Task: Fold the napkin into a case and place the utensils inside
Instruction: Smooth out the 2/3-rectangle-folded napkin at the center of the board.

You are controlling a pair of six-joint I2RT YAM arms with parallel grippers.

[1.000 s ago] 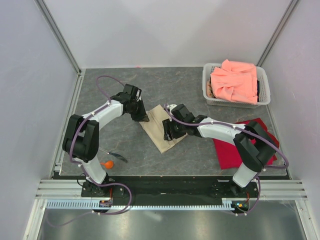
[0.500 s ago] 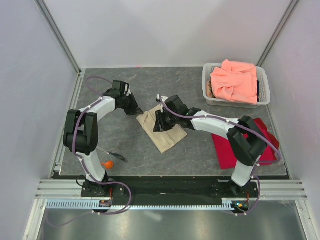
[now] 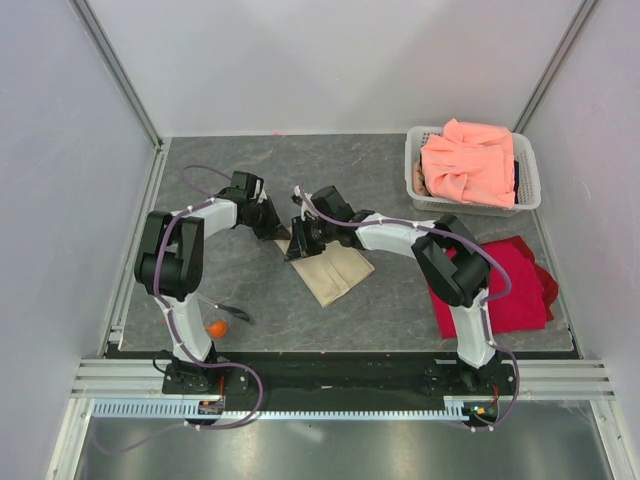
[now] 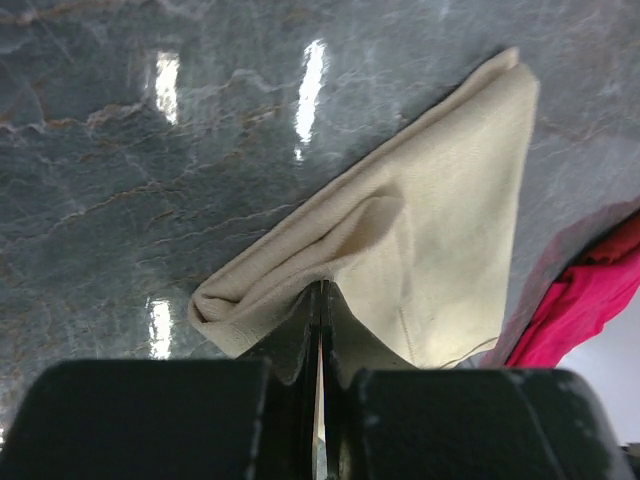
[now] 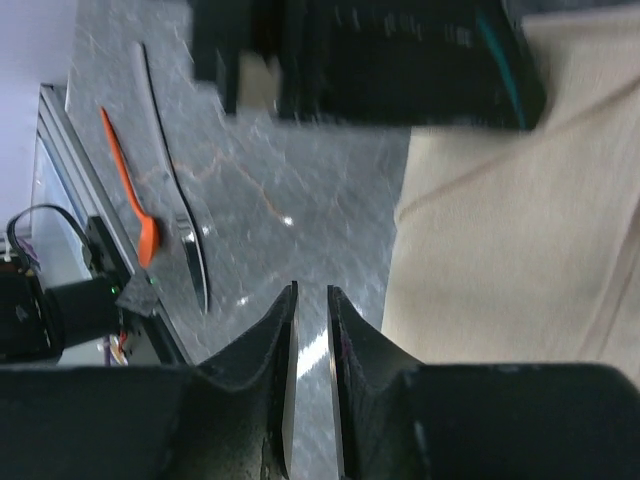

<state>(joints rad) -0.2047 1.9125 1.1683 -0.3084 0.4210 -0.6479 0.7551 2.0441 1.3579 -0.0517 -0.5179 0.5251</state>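
The beige napkin (image 3: 338, 272) lies partly folded on the grey table, its near-left edge bunched into a ridge (image 4: 300, 270). My left gripper (image 3: 274, 228) (image 4: 321, 286) is shut on that ridge of the napkin (image 4: 440, 220). Just right of it my right gripper (image 3: 298, 243) (image 5: 311, 291) hovers over bare table beside the napkin's edge (image 5: 520, 230), jaws a narrow gap apart with nothing between them. The orange spoon (image 3: 215, 327) (image 5: 125, 180) and the thin dark utensil (image 3: 235, 315) (image 5: 178, 190) lie side by side near the left arm's base.
A white basket (image 3: 415, 175) at the back right holds a salmon-pink cloth (image 3: 468, 162). A red cloth (image 3: 510, 290) lies flat on the right, under the right arm. Grey walls close in the table on three sides.
The right gripper has slid left across the napkin to its left edge while its jaws narrowed. The left gripper has moved down, already shut, at the napkin's edge.
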